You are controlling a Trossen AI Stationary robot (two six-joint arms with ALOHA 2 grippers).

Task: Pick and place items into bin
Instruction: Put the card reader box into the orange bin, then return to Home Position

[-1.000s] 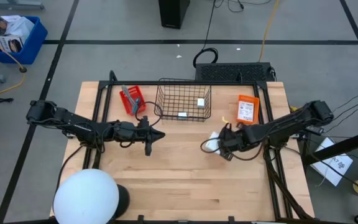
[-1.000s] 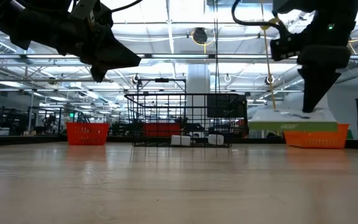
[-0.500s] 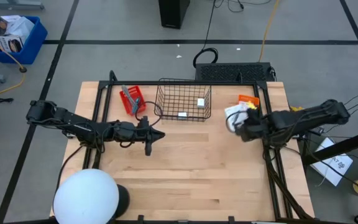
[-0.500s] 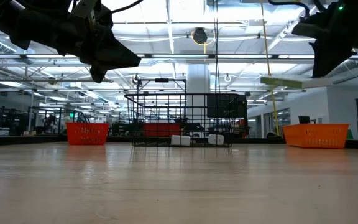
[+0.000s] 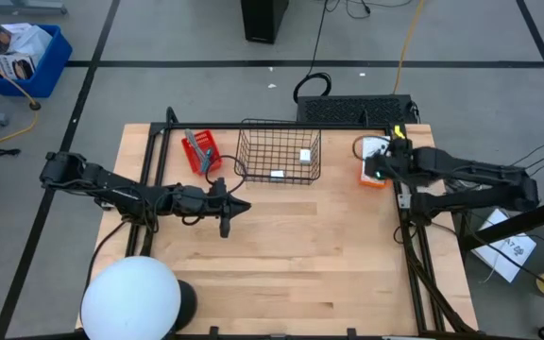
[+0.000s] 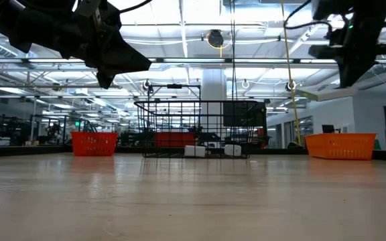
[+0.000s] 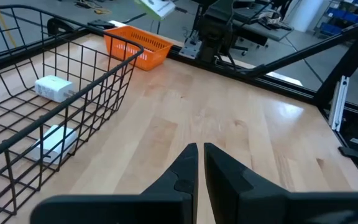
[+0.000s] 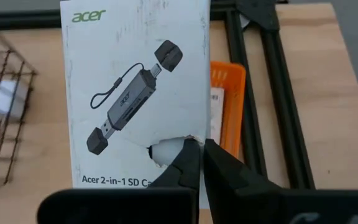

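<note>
My right gripper (image 5: 374, 166) is shut on a flat white printed packet (image 8: 135, 87), held in the air over an orange tray (image 5: 376, 176) at the table's far right. The packet also shows edge-on in the low view (image 6: 328, 94). A wire basket (image 5: 279, 151) at the far middle holds a small white cube (image 5: 304, 155) and a second small white block (image 5: 278, 174), both lying on its floor. A grey tool (image 5: 195, 144) lies in a red tray (image 5: 203, 152) left of the basket. My left gripper (image 5: 230, 210) is shut and empty, above the table near the basket's left side. My right gripper pinches the packet between its two fingers at one short edge, by the torn hang hole (image 8: 166, 148). The fingers come slanting down from the table's right side. The packet is lifted clear, lying nearly flat with its printed face up, above the orange tray.
A white dome (image 5: 130, 298) stands at the table's near left corner. Black frame rails (image 5: 406, 222) run along the right side and another (image 5: 155, 170) along the left. Bare wood (image 5: 300, 255) lies in the middle and near part of the table.
My right gripper has risen from the table's middle right with the packet and gone toward the far right, turning as it went. The packet is now lifted well clear and hangs over the orange tray.
</note>
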